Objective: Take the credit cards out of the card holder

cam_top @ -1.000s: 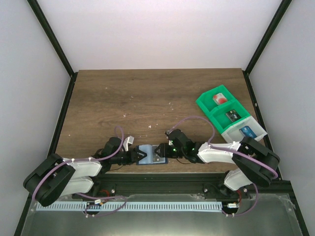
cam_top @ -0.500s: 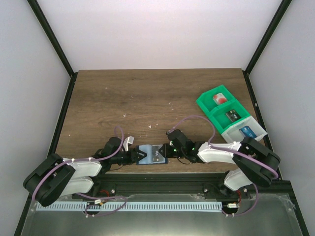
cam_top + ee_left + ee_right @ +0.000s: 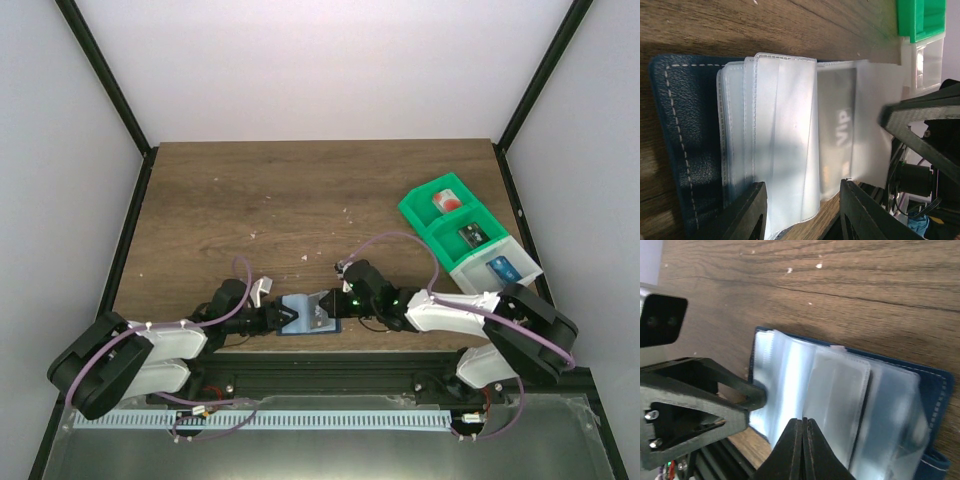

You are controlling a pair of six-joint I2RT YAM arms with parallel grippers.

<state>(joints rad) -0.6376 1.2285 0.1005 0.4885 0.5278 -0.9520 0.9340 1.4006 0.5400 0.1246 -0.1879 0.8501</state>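
The navy card holder (image 3: 303, 318) lies open near the table's front edge, between my two grippers. Its clear plastic sleeves (image 3: 785, 130) fan out over the navy cover (image 3: 682, 135). One sleeve holds a grey card marked VIP (image 3: 840, 130). My left gripper (image 3: 802, 192) is open, its fingers astride the sleeves' near edge. My right gripper (image 3: 802, 421) is shut, its tips at the edge of the outermost sleeve (image 3: 790, 375), which stands lifted. A red card (image 3: 447, 200), a dark grey card (image 3: 470, 235) and a blue card (image 3: 503, 268) lie in the bins.
Two joined green bins (image 3: 425, 215) and a white bin (image 3: 470, 272) stand at the table's right edge. The table's front edge and a black rail run just below the card holder. The two grippers face each other a finger's length apart.
My right gripper has moved slightly up and left, and a pale sleeve now stands lifted off the card holder. The left arm has not moved.
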